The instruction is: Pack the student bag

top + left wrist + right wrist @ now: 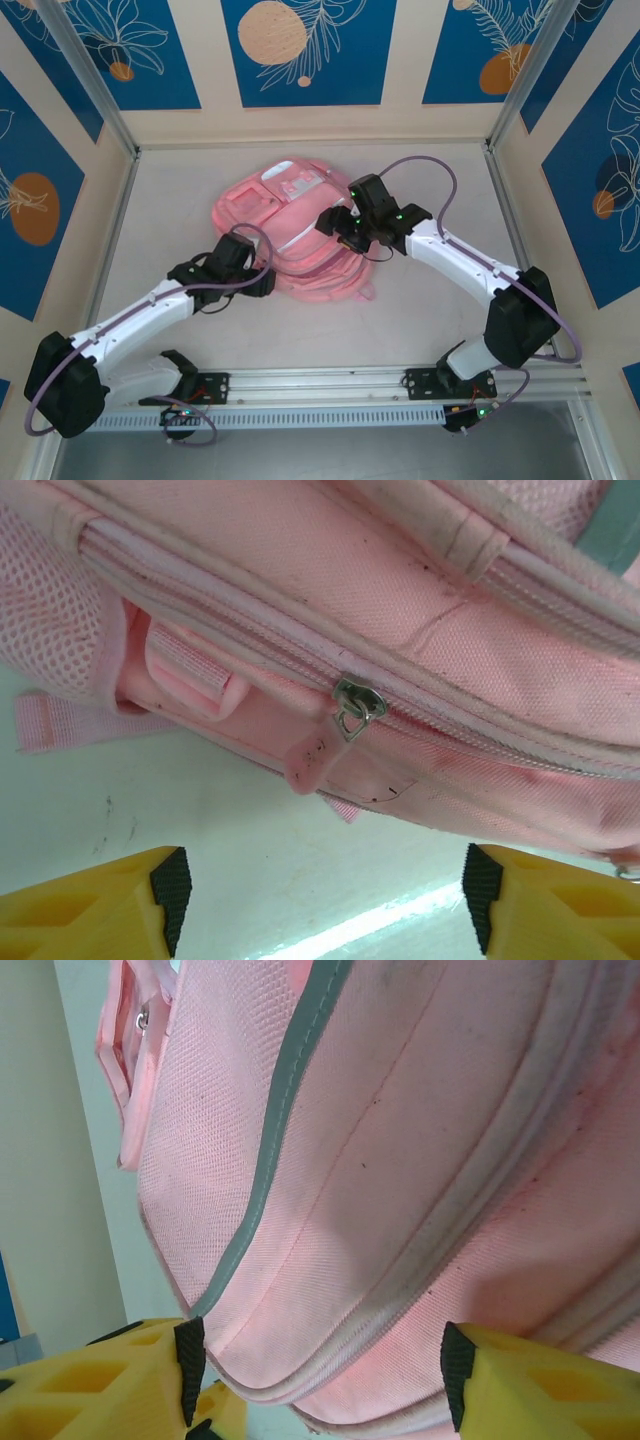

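The student bag (290, 215), a large pink backpack, lies flat in the middle of the table. My left gripper (262, 280) sits at its near left edge. In the left wrist view the left gripper (320, 890) is open over bare table, and the bag (420, 610) lies just beyond, with a metal zip pull (355, 708) and pink tab hanging from a closed zip. My right gripper (335, 225) hovers over the bag's right side. From the right wrist, the right gripper (322, 1372) is open, with a zipped edge of the bag (400, 1160) lying between its fingers, not pinched.
Aluminium frame posts (95, 85) and cream walls with blue panels enclose the table on three sides. A metal rail (320, 385) runs along the near edge between the arm bases. Bare tabletop (170, 200) surrounds the bag.
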